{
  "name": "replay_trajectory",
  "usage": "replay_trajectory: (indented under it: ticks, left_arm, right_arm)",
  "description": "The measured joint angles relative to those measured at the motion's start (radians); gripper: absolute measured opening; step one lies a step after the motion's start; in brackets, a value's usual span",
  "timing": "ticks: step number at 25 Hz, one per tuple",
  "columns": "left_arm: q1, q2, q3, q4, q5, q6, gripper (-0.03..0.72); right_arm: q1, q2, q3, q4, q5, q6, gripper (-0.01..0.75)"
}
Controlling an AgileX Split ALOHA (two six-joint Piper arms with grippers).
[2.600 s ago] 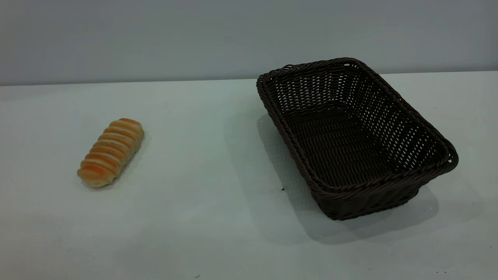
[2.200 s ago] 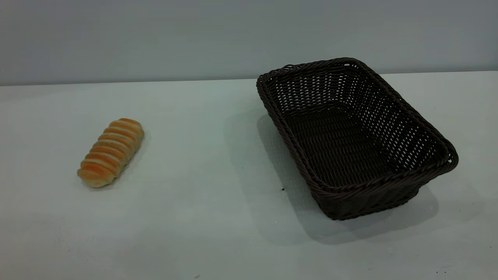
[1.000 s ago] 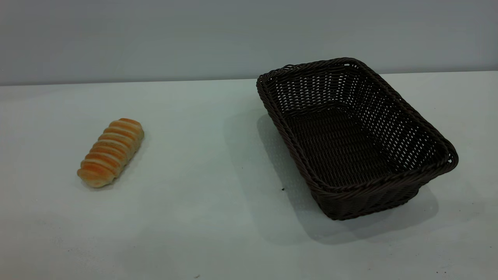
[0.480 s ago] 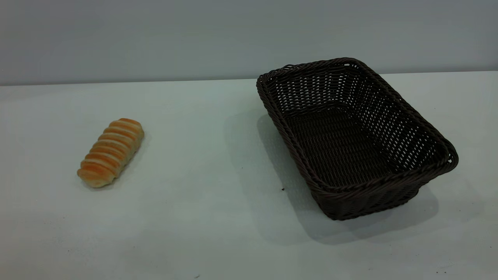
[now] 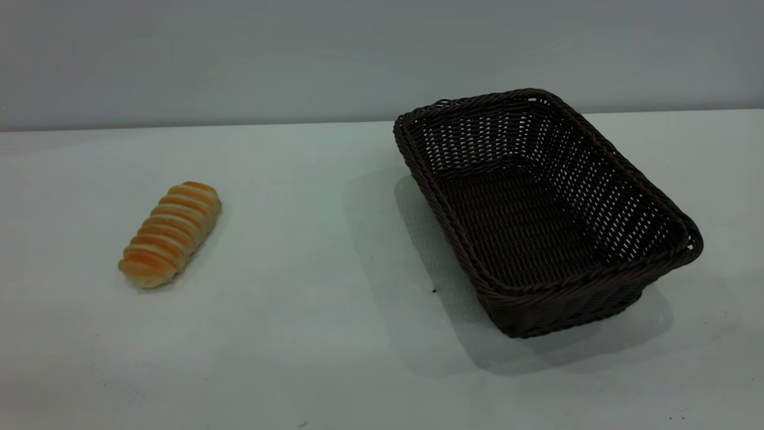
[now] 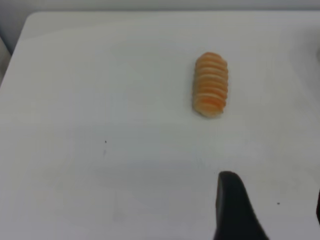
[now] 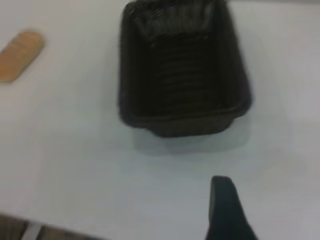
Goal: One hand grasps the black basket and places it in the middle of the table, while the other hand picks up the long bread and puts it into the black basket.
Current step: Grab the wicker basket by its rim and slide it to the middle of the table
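The long bread (image 6: 210, 84) on the table (image 6: 100, 100), well apart from the left hand (image 6: 272, 212), fingers spread.

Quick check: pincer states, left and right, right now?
Left pincer: open, holding nothing, short of the bread.
Right pincer: part open, holding nothing, short of the basket.

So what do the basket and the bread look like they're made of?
The basket looks like woven wicker or plastic rattan, very dark and matte: open-weave sides, braided rim. The bread looks baked, golden-orange crust with pale ridged stripes; whether it is real or a replica cannot be told.
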Motion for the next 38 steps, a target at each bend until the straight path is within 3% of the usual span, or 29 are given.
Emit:
replay_trajectory:
  ticks: [12, 27, 32, 38]
  left_arm:
    - [0.0, 0.206, -0.01, 0.0, -0.091, 0.0, 0.431]
    - [0.0, 0.219, -0.01, 0.0, -0.117, 0.0, 0.431]
    - [0.0, 0.219, -0.01, 0.0, -0.117, 0.002, 0.431]
    - [0.0, 0.219, -0.01, 0.0, -0.117, 0.002, 0.431]
  right_arm:
    - [0.0, 0.417, 0.0, 0.121, -0.177, -0.233, 0.475]
    - [0.0, 0.836, 0.0, 0.179, -0.409, -0.265, 0.475]
    - [0.0, 1.019, 0.0, 0.347, -0.468, -0.317, 0.475]
    - [0.0, 1.238, -0.003, 0.715, -0.61, -0.37, 0.475]
